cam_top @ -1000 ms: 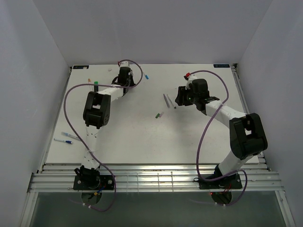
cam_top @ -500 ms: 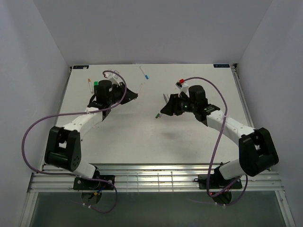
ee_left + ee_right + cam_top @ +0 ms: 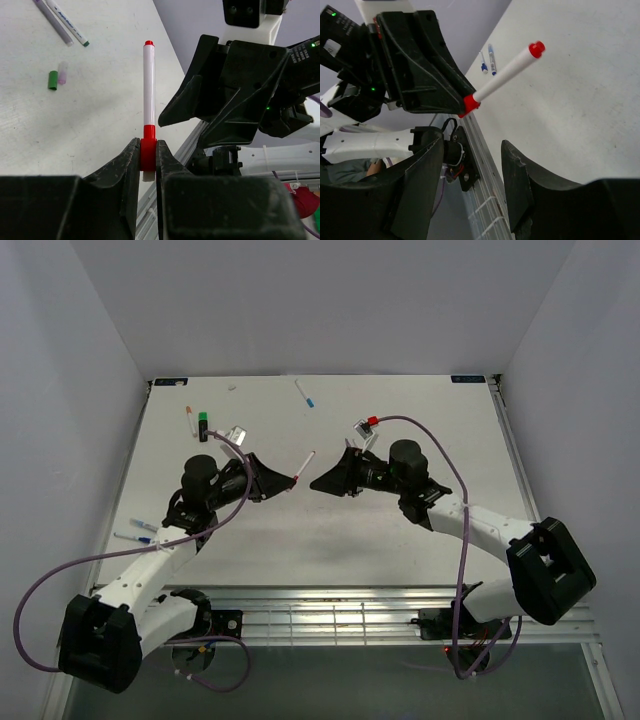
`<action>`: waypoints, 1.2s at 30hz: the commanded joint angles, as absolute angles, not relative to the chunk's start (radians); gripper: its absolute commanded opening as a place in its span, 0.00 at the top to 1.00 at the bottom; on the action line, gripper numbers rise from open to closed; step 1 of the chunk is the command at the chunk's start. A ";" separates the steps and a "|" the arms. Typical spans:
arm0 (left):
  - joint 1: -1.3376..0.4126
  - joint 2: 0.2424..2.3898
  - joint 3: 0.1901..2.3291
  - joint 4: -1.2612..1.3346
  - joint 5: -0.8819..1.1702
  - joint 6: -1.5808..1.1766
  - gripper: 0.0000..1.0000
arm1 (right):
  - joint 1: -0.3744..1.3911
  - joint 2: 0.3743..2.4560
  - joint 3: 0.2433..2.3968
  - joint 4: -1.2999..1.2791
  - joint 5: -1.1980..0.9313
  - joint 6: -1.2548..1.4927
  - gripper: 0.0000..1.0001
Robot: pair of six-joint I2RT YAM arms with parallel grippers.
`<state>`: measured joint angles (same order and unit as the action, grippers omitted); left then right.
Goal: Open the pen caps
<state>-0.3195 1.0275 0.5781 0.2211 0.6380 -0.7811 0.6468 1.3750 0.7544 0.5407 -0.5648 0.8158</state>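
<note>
Converging centrally: left tool (image 3: pixel 148 156) clamping pen (image 3: pixel 148 85), right tool (image 3: pixel 316 483)

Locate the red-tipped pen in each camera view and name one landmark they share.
Top external: the pen slants near the picture's centre.
Left wrist: upright at centre, its red collar pinched at the bottom.
Right wrist: upper middle, slanting up to the right.
Shared landmark: the left end effector, gripping the pen's red collar, shows in all three views.
</note>
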 commanded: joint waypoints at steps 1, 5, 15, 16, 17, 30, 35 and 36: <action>-0.327 0.988 0.563 0.250 0.676 -0.802 1.00 | 0.667 1.373 0.746 0.704 -0.537 0.903 0.44; -0.328 0.980 0.563 0.255 0.687 -0.814 1.00 | 0.680 1.390 0.759 0.726 -0.514 0.920 0.44; -0.334 0.962 0.538 0.287 0.707 -0.847 1.00 | 0.684 1.468 0.781 0.801 -0.495 0.956 0.48; -0.334 0.962 0.535 0.294 0.710 -0.848 1.00 | 0.684 1.474 0.782 0.813 -0.495 0.969 0.48; -0.336 0.963 0.531 0.298 0.713 -0.850 1.00 | 0.684 1.482 0.785 0.833 -0.499 0.977 0.49; -0.347 0.980 0.528 0.324 0.744 -0.842 1.00 | 0.687 1.583 0.825 0.955 -0.515 1.069 0.66; -0.347 1.015 0.548 0.328 0.778 -0.828 1.00 | 0.699 1.605 0.824 1.003 -0.526 1.100 0.92; -0.347 1.022 0.551 0.327 0.781 -0.825 1.00 | 0.703 1.600 0.818 1.003 -0.516 1.101 0.92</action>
<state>-0.3370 1.0126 0.5289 0.3035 0.7261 -0.8261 0.6849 1.5917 0.7971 0.9283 -0.5274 1.1137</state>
